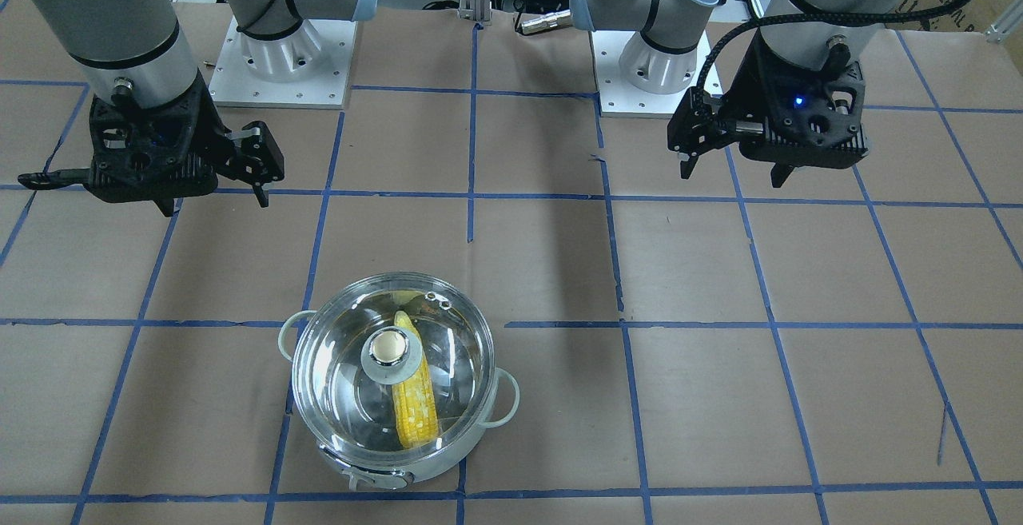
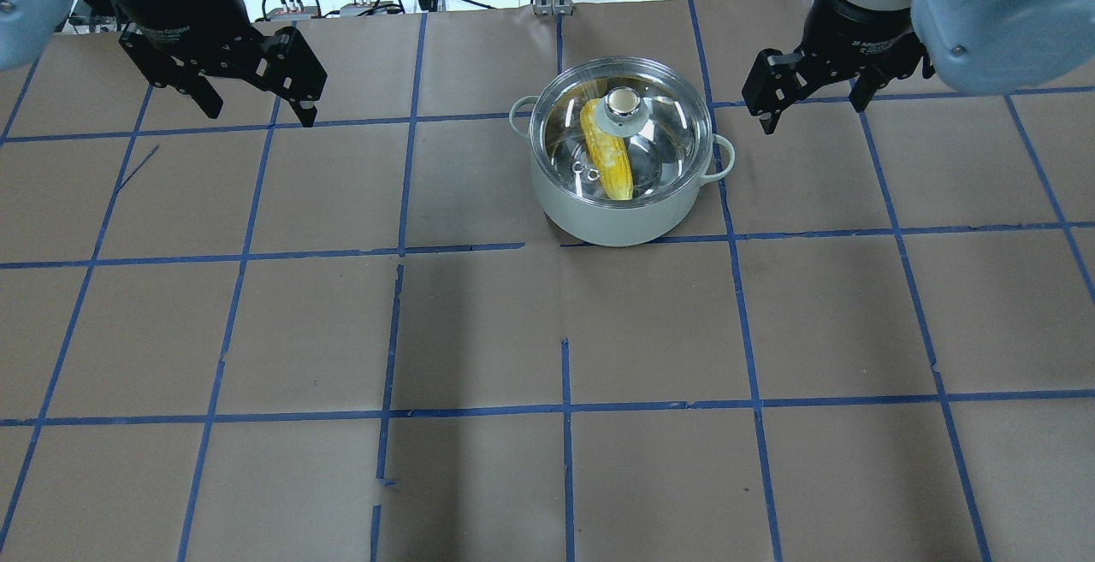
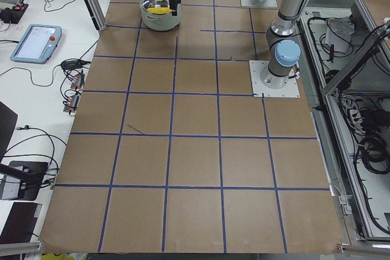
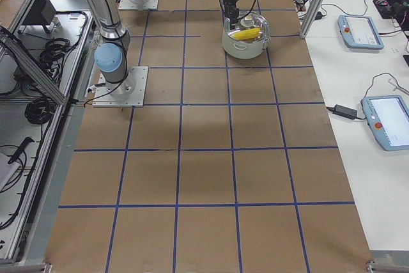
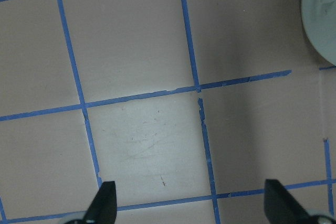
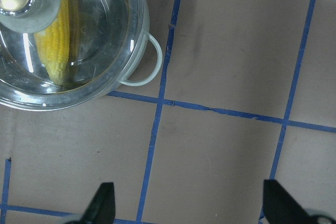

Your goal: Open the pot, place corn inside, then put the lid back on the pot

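Observation:
The steel pot (image 2: 616,224) stands at the far middle of the table with the clear glass lid (image 2: 667,130) seated on it. The yellow corn (image 2: 609,160) lies inside under the glass, also in the front-facing view (image 1: 415,413) and the right wrist view (image 6: 55,45). My left gripper (image 2: 257,113) hangs open and empty above the table, well to the pot's left. My right gripper (image 2: 813,115) hangs open and empty just right of the pot's handle (image 6: 144,61). The left wrist view shows only the pot's pale edge (image 5: 323,19).
Brown paper with a blue tape grid covers the table. The two arm bases (image 1: 280,61) (image 1: 651,69) stand on the robot's side. Tablets (image 4: 361,30) and cables lie on the white bench beyond the pot.

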{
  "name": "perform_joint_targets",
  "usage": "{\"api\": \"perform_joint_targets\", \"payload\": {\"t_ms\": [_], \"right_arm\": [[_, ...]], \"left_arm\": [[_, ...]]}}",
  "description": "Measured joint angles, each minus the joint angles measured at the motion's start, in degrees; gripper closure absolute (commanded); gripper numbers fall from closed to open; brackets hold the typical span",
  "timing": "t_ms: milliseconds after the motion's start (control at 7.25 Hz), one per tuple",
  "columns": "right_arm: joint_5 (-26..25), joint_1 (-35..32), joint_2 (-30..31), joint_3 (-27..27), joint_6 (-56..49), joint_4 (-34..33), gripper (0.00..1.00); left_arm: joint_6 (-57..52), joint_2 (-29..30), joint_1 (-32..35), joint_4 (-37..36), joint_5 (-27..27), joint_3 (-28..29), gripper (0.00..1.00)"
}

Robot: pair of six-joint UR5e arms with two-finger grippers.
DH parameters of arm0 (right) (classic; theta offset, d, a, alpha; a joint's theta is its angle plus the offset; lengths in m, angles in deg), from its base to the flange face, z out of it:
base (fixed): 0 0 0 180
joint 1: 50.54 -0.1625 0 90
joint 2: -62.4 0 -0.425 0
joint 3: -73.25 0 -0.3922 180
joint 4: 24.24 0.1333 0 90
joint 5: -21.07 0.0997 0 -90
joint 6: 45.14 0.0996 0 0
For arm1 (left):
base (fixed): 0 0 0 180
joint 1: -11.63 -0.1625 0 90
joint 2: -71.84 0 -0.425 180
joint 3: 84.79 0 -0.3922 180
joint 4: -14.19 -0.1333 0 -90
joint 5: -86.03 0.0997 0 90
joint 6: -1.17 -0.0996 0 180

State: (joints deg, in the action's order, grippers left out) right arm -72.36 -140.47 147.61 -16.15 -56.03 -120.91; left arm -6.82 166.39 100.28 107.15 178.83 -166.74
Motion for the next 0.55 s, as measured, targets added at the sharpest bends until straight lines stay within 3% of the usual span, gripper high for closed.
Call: {"api": "perform_joint_targets", "payload": {"t_ms": [552], "right_arm": [[2.1,-0.6,-0.3,-0.1,1.9,0.8,0.0]], "left_arm": [[1.7,0.0,0.0,0.2,0.2,-0.1,0.0]]}}
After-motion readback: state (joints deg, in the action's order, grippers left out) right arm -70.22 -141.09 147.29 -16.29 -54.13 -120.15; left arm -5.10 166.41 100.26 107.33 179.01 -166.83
